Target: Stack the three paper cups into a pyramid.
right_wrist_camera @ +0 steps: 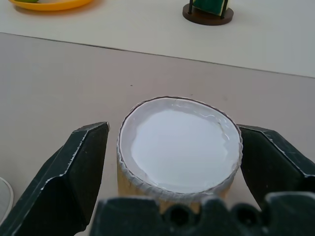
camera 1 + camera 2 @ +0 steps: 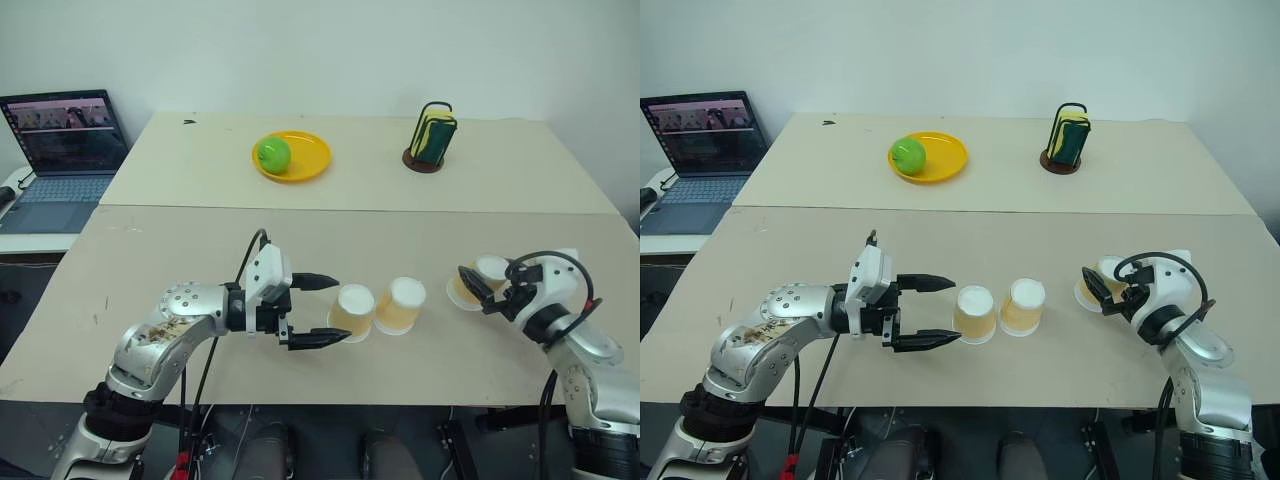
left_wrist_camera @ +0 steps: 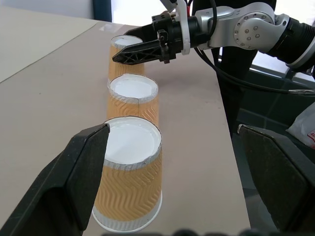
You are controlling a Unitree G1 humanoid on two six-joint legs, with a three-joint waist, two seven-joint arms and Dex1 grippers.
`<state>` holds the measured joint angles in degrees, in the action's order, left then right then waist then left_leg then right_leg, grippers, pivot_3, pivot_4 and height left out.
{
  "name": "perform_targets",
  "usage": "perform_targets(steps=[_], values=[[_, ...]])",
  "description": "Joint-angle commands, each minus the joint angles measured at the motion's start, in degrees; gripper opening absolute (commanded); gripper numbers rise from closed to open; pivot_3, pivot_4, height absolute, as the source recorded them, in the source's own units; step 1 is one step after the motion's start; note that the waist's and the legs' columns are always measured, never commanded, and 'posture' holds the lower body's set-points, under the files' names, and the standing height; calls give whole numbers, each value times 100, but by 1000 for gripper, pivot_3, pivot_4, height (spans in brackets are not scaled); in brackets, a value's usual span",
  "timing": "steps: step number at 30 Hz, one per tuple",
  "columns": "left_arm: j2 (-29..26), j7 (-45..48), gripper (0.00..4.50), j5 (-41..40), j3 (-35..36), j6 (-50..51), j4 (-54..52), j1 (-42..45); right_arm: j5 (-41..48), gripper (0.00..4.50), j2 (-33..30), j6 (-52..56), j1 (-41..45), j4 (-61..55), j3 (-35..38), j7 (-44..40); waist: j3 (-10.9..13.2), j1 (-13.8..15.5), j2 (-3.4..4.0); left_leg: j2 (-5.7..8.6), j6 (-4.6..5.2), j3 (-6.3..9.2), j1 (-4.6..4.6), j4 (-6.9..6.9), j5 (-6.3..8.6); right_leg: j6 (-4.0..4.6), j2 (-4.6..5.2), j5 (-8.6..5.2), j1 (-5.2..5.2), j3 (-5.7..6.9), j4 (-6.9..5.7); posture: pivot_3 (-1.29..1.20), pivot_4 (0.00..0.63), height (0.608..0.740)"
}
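Note:
Three paper cups stand upside down, white bases up, in a row near the table's front edge. My left gripper (image 2: 341,310) is open and points right, its fingertips only just at the leftmost cup (image 2: 355,311). The middle cup (image 2: 401,305) stands right beside that one. My right gripper (image 2: 481,290) is open around the third cup (image 1: 179,146), which stands apart at the right; there is a gap between the cup and the left finger only. No cup rests on another.
On the far table a yellow plate (image 2: 310,162) holds a green apple (image 2: 273,153), and a dark holder with sponges (image 2: 432,140) stands to its right. An open laptop (image 2: 65,150) sits on a side table at the left. A seam (image 2: 400,209) joins the two tables.

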<state>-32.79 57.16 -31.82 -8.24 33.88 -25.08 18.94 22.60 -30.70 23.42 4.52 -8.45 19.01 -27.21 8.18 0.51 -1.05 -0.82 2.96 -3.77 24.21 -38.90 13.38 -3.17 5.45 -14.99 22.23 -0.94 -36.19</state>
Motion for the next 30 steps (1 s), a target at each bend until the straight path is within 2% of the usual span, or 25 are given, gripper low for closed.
perform_targets(steps=[1, 8, 10, 14, 15, 23, 30], values=[[-29, 4, 4469, -158, 69, -18, -249, 9, -18, 4500, -22, -143, 68, -106, 96, 31, 0, 0, 0, 0, 0, 0, -1, 0, 0, 0, 0, 0, 0, 0, -1, 0, 150, 735], [15, 17, 4469, -114, 21, -86, -170, -25, 21, 4500, -47, -168, 78, -103, 147, 0, 0, 0, 0, 0, 0, 0, 0, 1, 0, 0, 0, 0, 1, 0, -1, 0, 150, 735], [21, 11, 4500, -100, 8, -90, -165, -26, 31, 4091, -51, -170, 85, -117, 165, 0, 0, 1, 0, 0, 0, 0, -1, 1, 0, 0, 0, 0, 0, 0, -1, 0, 150, 735], [22, 2, 4500, -84, 5, -94, -157, -26, 24, 2912, -49, -211, 80, -129, 176, -4, 0, -2, 0, 0, 0, 0, -1, 1, 0, 0, 0, 0, 0, 0, -1, 0, 150, 735], [20, 0, 4500, -93, 10, -84, -163, -25, 36, 2802, -53, -203, 78, -150, 172, -16, 0, -2, 0, 0, 0, 0, -1, 1, 0, 0, 0, 0, 0, 0, -1, 0, 150, 735], [-10, -11, 4500, -91, 18, -51, -174, 0, 177, 2801, -277, 82, 88, -663, 296, -16, 2, -1, 4, 0, 0, 0, 0, 1, 0, 0, 1, 0, 1, 0, -1, 0, 150, 735], [-19, -39, 4500, -133, 33, 20, -202, 26, 1835, 2801, -1136, 1142, 62, -2436, 832, -726, 9, 8, 15, -4, 0, 3, 3, 3, 0, 0, 0, 0, 2, 4, 1, 0, 150, 735]])
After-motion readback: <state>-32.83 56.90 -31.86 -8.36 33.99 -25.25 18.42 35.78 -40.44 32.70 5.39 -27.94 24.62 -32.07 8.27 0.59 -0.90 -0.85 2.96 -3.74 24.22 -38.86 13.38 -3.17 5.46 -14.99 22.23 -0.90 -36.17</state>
